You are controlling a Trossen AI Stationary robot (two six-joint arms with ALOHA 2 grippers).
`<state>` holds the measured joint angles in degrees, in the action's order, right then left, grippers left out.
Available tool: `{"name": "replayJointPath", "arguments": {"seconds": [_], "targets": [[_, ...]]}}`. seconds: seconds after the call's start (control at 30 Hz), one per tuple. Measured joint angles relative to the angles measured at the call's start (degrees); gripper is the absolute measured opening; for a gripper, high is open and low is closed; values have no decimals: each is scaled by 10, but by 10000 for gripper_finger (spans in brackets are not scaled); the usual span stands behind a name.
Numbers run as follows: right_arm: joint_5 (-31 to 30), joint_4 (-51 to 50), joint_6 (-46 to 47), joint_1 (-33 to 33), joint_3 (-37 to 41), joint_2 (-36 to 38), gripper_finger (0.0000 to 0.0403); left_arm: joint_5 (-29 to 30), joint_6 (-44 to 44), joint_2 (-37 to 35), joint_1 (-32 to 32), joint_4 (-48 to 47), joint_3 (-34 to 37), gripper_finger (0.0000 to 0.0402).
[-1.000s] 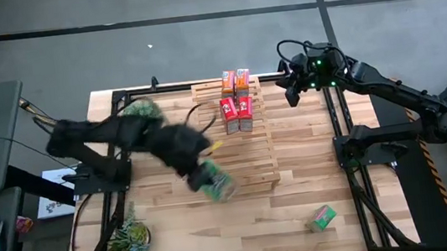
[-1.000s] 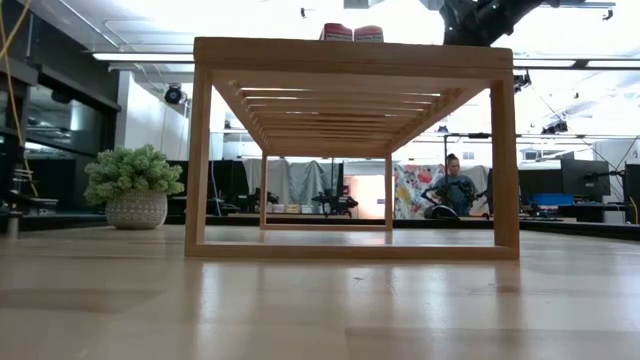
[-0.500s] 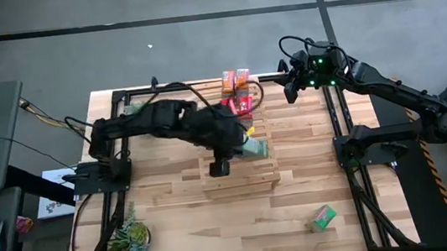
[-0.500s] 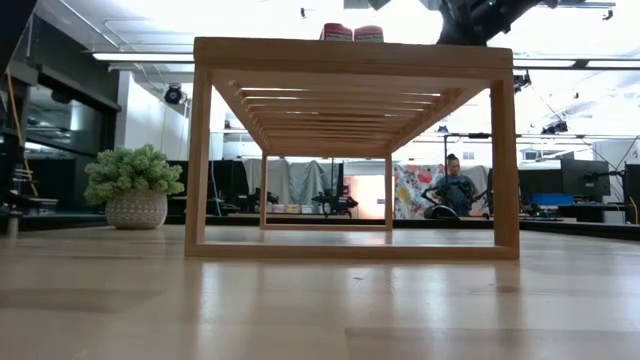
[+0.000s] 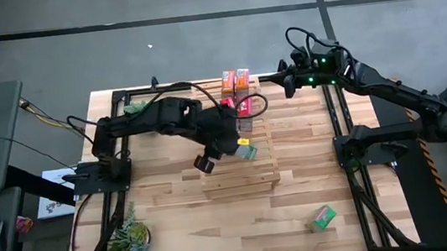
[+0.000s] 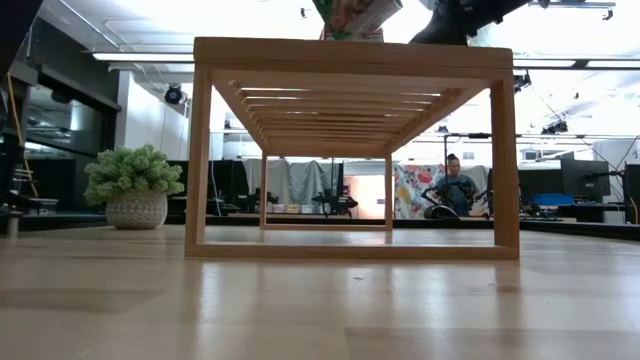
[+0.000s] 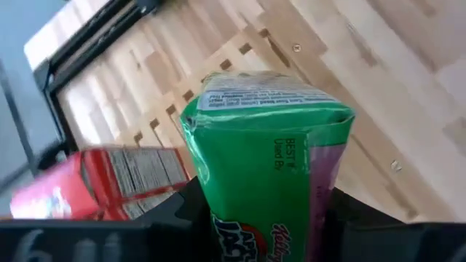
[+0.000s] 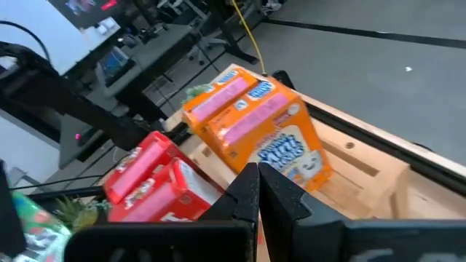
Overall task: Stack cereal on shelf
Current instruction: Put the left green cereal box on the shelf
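My left gripper is over the middle of the light-wood slatted rack, shut on a green cereal box. In the low view that box shows above the rack's top. Two orange boxes stand on the rack's far end, with two red boxes just in front of them, partly hidden by my left arm. The second green box lies on the table near the right front corner. My right gripper is shut and hovers beside the rack's far right corner, facing the orange boxes. My left gripper pinches the green box between its two fingers, one on each narrow side. Most of the box sticks out past the fingertips, its printed end panel farthest out. The box is lifted clear of the rack and tilted.
A potted plant stands at the rack's far left and another near the table's front left. The dark frame rails run along both sides. Bare tabletop lies in front of the rack. A person sits far behind the table.
My left arm has swung from the rack's near left corner across to its middle, carrying the green box up over the slats toward the red boxes, and the wrist has turned. The box now shows at the top of the low view. My right gripper has edged toward the far edge.
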<state>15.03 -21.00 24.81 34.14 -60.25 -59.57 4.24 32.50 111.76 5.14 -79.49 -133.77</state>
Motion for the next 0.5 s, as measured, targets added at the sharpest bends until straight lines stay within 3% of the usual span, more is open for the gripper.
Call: {"name": "replayJointPath", "arguments": {"seconds": [0.3,0.5], "targets": [[-28,12,8,-29,0,0,1,-1,108,39,-28,-32,0,133],[-30,12,7,-29,0,0,1,10,109,50,-34,-28,0,133]]}}
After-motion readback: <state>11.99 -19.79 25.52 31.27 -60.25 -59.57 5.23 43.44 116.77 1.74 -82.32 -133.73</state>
